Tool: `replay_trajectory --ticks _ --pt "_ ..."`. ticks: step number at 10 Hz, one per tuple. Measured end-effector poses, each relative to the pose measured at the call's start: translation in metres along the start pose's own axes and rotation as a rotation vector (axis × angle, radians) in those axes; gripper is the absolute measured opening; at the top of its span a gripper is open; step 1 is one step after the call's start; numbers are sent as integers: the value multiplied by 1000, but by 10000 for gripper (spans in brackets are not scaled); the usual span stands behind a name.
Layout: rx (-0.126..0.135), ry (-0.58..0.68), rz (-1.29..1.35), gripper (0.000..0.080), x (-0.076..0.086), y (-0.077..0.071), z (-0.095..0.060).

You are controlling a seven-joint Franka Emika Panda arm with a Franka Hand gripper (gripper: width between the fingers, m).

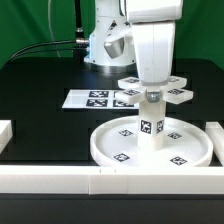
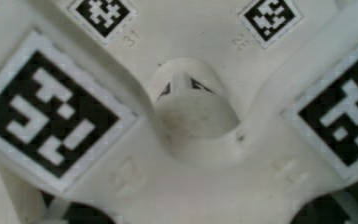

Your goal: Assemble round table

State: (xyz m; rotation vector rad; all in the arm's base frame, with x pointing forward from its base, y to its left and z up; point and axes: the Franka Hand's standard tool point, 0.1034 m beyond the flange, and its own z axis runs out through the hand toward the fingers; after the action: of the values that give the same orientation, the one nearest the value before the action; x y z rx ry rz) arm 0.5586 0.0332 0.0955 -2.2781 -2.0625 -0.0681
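The large rimmed round disc [image 1: 110, 148] lies flat near the front. The short square leg [image 1: 152, 125] stands upright at its middle. The small cross-shaped piece [image 1: 178, 93] sits on top of the leg, with its tagged arms spread out level. My gripper [image 1: 151, 88] comes straight down onto the middle of this piece and appears shut on it. In the wrist view the cross-shaped piece [image 2: 194, 118] fills the picture, with the leg below showing in the centre and tagged arms around it. My fingertips are hidden.
The marker board [image 1: 92, 99] lies flat behind the disc toward the exterior view's left. White border blocks run along the front [image 1: 60, 180] and stand at the left [image 1: 4, 132] and right [image 1: 214, 135]. The arm's base [image 1: 105, 40] stands at the back.
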Motion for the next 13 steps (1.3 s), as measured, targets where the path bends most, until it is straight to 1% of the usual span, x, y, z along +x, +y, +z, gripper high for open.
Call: replay_trajectory --ticks 2,5,6,7,8,10,13 --pt "0 0 20 448 0 0 0" --pt "1 1 212 448 0 0 0" --pt "10 -1 370 448 3 -2 1" --pt "26 0 515 448 5 -3 1" --pt "27 5 629 448 4 -3 1" --pt "-1 27 740 448 4 1 1" --pt "0 28 940 448 4 2 0"
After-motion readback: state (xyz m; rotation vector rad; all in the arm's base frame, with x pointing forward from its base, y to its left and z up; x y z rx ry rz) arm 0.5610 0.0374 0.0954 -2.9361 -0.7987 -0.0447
